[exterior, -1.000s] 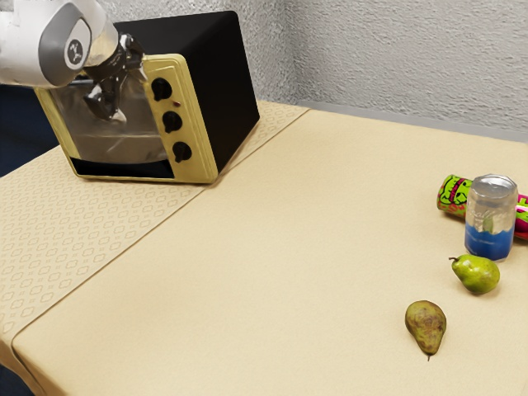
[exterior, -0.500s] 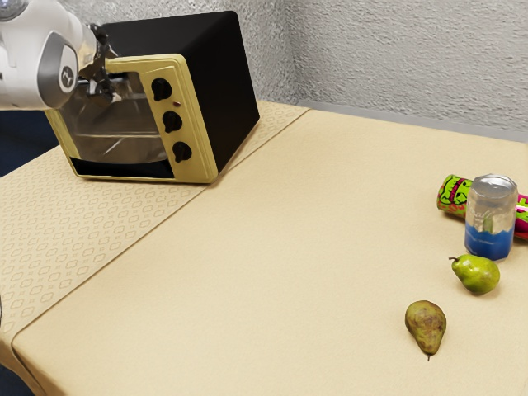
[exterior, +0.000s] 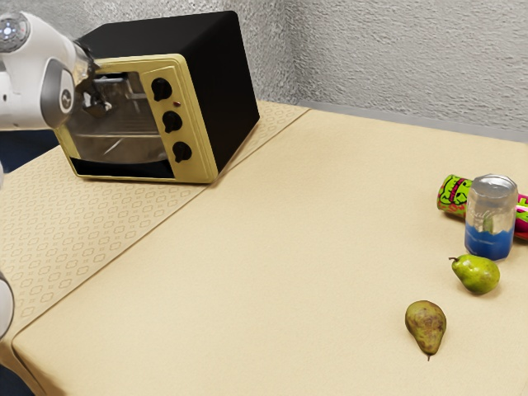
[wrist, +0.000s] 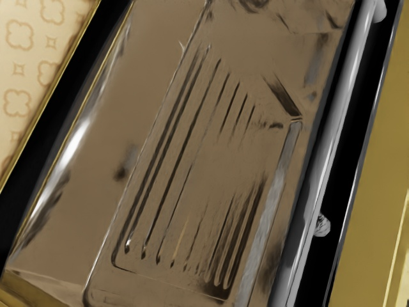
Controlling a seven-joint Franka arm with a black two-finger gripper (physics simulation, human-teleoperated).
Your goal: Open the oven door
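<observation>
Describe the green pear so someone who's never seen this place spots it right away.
From the oven, cross the tablecloth toward the exterior view's right to the upright silver-and-blue can. The green pear lies below it in that view, brighter than the brownish pear nearby.

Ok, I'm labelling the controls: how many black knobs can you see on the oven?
3, one above another on the oven: top knob, middle knob and bottom knob.
</observation>
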